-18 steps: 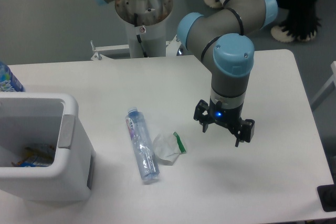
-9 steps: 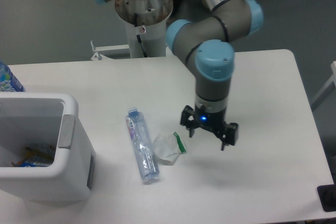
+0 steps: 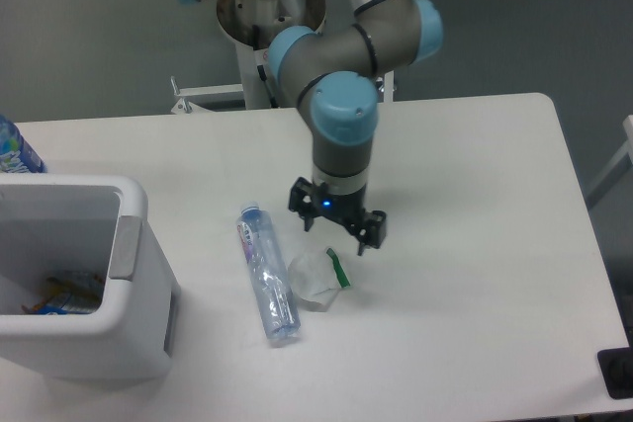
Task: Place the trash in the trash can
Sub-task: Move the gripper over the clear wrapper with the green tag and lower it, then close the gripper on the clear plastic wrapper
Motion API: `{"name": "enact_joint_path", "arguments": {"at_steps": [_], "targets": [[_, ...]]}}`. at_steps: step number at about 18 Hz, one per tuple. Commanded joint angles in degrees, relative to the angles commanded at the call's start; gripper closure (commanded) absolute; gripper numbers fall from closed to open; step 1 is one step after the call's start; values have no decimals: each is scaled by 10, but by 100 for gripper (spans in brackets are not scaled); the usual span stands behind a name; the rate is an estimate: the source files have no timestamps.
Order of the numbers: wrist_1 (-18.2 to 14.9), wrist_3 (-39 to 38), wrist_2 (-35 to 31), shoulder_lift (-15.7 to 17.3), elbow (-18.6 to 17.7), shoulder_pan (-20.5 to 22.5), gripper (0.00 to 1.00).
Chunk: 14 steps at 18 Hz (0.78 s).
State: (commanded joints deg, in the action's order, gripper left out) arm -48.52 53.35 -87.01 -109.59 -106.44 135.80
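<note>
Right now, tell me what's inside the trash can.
Inside the trash can, a few colourful scraps, orange and blue, lie on the floor near the left edge. The front wall and the picture's edge hide the rest of the floor. The crushed bottle and wrapper are outside, on the table.

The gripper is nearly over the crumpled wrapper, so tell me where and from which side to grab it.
Take the crumpled wrapper at its raised white middle, coming straight down from above. It lies low on the table, so a side approach would probably just push it. Set the open gripper so its fingers close across the bunched part, clear of the crushed bottle lying just beside it.
</note>
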Motion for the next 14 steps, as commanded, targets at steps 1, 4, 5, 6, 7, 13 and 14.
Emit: {"name": "enact_joint_path", "arguments": {"at_steps": [1, 4, 5, 6, 7, 13, 14], "targets": [[5, -1, -4, -7, 4, -6, 0], [8, -1, -29, -18, 4, -12, 0], [8, -1, -41, -24, 4, -15, 0], [8, -1, -50, -26, 5, -19, 2], [8, -1, -54, -30, 6, -23, 7], [6, -39, -56, -41, 19, -28, 47], [6, -44, -56, -41, 20, -29, 59]]}}
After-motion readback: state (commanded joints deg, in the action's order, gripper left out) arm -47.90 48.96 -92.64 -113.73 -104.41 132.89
